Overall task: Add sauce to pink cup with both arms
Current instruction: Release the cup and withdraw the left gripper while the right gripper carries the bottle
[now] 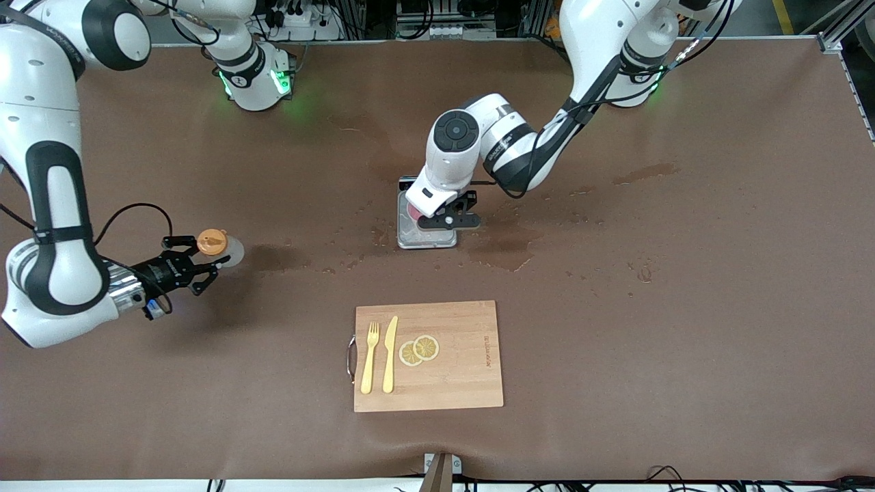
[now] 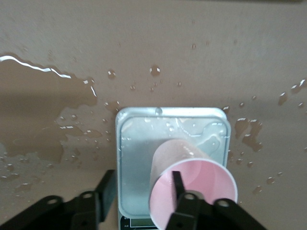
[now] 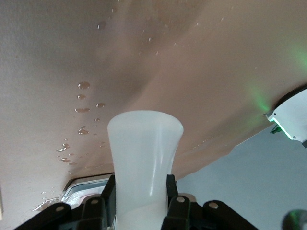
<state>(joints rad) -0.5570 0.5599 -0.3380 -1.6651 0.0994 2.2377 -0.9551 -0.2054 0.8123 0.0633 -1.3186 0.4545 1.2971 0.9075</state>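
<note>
The pink cup (image 2: 201,184) stands on a small scale (image 2: 139,143) near the table's middle. In the front view only a sliver of the cup (image 1: 413,212) shows under the left arm's hand. My left gripper (image 2: 142,189) is open over the scale (image 1: 410,239), with one finger inside the cup and the other outside its wall; it also shows in the front view (image 1: 448,217). My right gripper (image 1: 198,263) is shut on the sauce bottle (image 1: 229,251), held tilted above the table toward the right arm's end, orange cap (image 1: 212,242) up. The whitish bottle (image 3: 144,153) fills the right gripper (image 3: 139,194).
A wooden cutting board (image 1: 465,362) lies nearer the front camera, with a yellow fork (image 1: 370,357), a knife (image 1: 390,353) and two lemon slices (image 1: 419,350) on it. Wet patches (image 1: 506,253) and drops surround the scale.
</note>
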